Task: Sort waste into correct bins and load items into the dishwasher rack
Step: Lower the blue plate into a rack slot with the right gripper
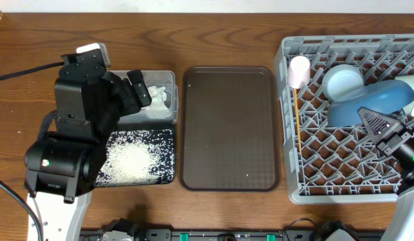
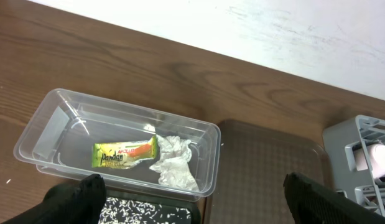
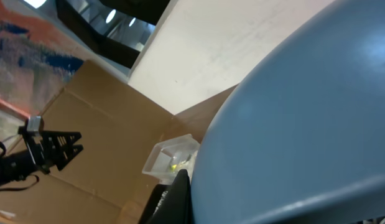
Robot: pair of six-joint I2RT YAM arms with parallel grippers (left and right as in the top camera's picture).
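In the overhead view, the dishwasher rack (image 1: pixel 327 167) was seen at 3 o'clock on the bench (image 1: pixel 227 33), with the brown serving tray (image 1: pixel 230 127) at the centre; nothing of the task was seen lying on it. In the rack were found the pink cup (image 1: pixel 299 70) at 11 o'clock, the light-blue bowl (image 1: pixel 345 80) beside it, the dark-blue plate (image 1: pixel 370 100), the pale-green bowl (image 1: pixel 408 84) at the far edge, and the chopsticks (image 1: pixel 295 114), shown as one thin line, so that a pair could not be confirmed. The right gripper (image 1: pixel 375 124) was set against the plate. At 9 o'clock the left gripper (image 1: pixel 136 90) hung over the clear tub (image 1: pixel 168 77); at 8 o'clock the rice grains (image 1: pixel 130 161) lay in the black bin (image 1: pixel 163 137).

In the left wrist view, the jaws were spread wide with nothing between them, and the snack wrapper (image 2: pixel 125 155) and crumpled napkin (image 2: pixel 173 163) lay touching in the tub.

In the right wrist view, the right half of the frame was filled by the plate; whether the jaws gripped it could not be told.

The sorting and loading were judged all but done, only the seating and release of the plate perhaps remaining.
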